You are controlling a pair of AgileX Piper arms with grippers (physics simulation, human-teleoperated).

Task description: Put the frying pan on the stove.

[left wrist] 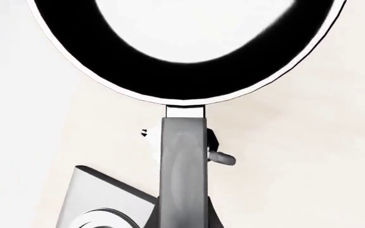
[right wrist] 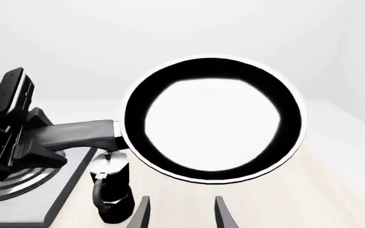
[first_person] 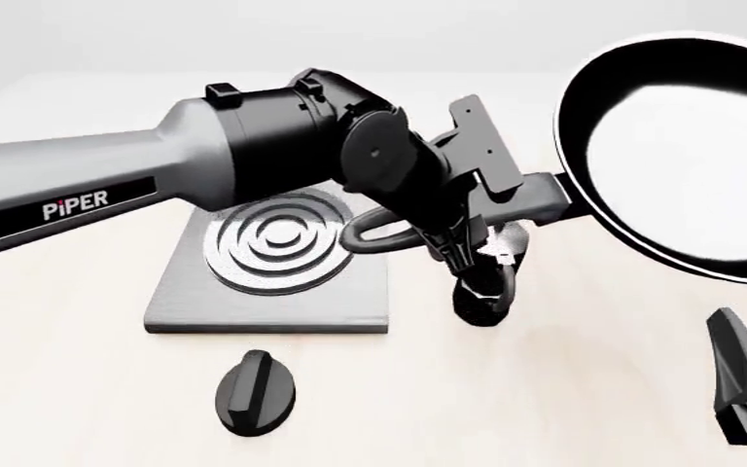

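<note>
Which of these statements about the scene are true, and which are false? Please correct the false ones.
1. The frying pan is held in the air by its handle. True.
2. The right gripper holds the pan. False: the left gripper grips the handle; the right gripper's fingers are apart and hold nothing.
3. The pan already rests on the stove. False: it is raised to the right of the stove.
4. A moka pot stands on the table beside the stove. True.
5. A black knob lies in front of the stove. True.
</note>
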